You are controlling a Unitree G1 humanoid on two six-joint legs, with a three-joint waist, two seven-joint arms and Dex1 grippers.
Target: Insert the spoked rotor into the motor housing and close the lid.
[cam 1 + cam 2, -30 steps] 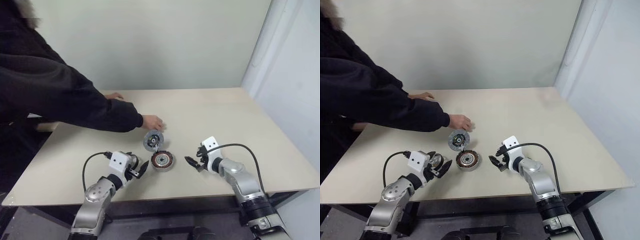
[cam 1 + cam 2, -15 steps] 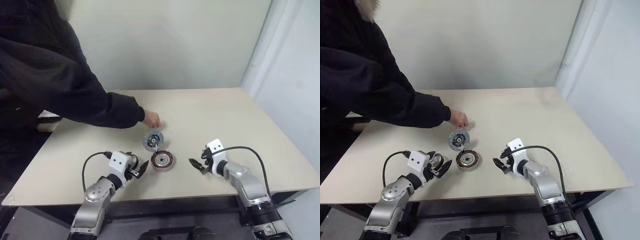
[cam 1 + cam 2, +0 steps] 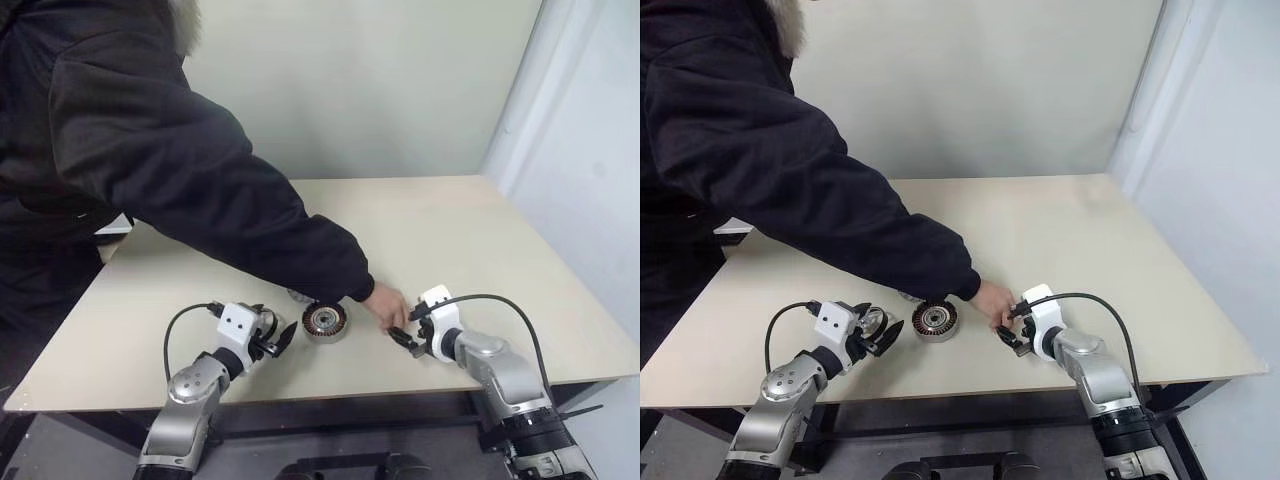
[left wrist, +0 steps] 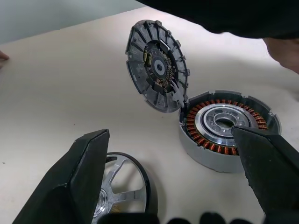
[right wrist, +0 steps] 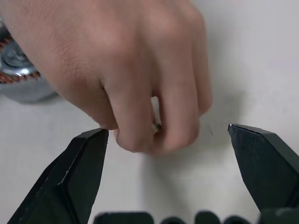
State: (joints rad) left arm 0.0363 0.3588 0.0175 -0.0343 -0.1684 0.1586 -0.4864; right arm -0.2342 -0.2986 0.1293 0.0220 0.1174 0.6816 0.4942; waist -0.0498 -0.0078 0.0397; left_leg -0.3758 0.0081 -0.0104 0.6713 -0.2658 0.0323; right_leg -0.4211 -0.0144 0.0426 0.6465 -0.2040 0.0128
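Looking down from the head view, the housing (image 3: 325,320) sits on the surface (image 3: 480,240) between both end effectors, nearer the left end effector (image 3: 279,341); a person's hand (image 3: 386,305) reaches beside the right end effector (image 3: 407,340). Left wrist view: the fingers (image 4: 74,182) are spread wide and empty, the rotor (image 4: 122,186) just before them, the housing beyond with lid (image 4: 158,65) raised. Right wrist view: wide open, empty, the hand between.
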